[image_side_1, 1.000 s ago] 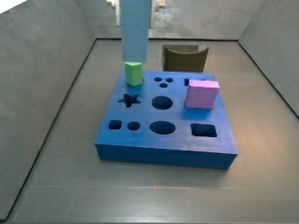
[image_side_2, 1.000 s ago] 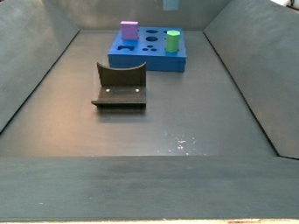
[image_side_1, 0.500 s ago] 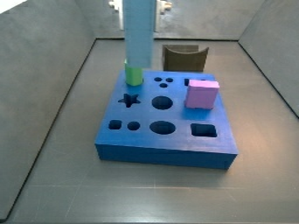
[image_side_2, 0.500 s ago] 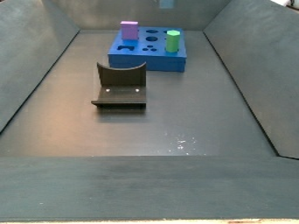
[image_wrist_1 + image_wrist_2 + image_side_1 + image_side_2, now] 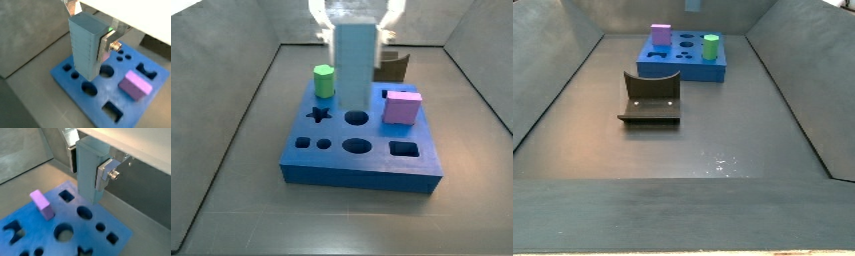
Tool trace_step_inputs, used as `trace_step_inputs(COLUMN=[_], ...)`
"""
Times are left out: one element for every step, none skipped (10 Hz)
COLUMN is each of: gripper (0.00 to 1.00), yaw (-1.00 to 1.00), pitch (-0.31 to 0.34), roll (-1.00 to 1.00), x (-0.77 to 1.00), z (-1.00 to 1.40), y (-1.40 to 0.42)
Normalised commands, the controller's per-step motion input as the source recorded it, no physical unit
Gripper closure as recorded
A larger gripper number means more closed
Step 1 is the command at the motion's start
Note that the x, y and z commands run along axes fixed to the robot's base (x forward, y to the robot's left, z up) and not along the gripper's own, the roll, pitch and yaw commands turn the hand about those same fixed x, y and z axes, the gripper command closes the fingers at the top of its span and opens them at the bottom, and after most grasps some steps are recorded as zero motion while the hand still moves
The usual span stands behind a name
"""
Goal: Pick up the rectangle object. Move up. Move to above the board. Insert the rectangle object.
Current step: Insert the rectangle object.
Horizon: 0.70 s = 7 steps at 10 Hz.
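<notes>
Grey floor. In a wrist view your gripper clamps the matte grey-blue rectangle object upright above the board. In a side view, the prism hangs beneath the gripper, over the royal-blue slab.

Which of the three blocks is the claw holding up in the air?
The tall light-blue rectangle object. The claw grips it above the board, while the green block and pink block sit in the board.
</notes>
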Motion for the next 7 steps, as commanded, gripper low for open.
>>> trace_step_inputs(gripper=[1.0, 1.0, 1.0, 1.0, 1.0, 1.0, 1.0], yaw=[-0.02, -0.03, -0.2, 0.0, -0.25, -0.19, -0.19], pitch=[-0.174, -0.211, -0.191, 0.0, -0.166, -0.106, -0.12], roll=[-0.18, -0.18, -0.08, 0.0, -0.39, -0.39, -0.42], x=[0.95, 0.94, 0.73, 0.08, 0.95, 1.0, 1.0], z=[-0.21, -0.23, -0.17, -0.02, -0.18, -0.24, -0.22], y=[-0.41, -0.4, -0.21, -0.01, 0.17, 0.23, 0.24])
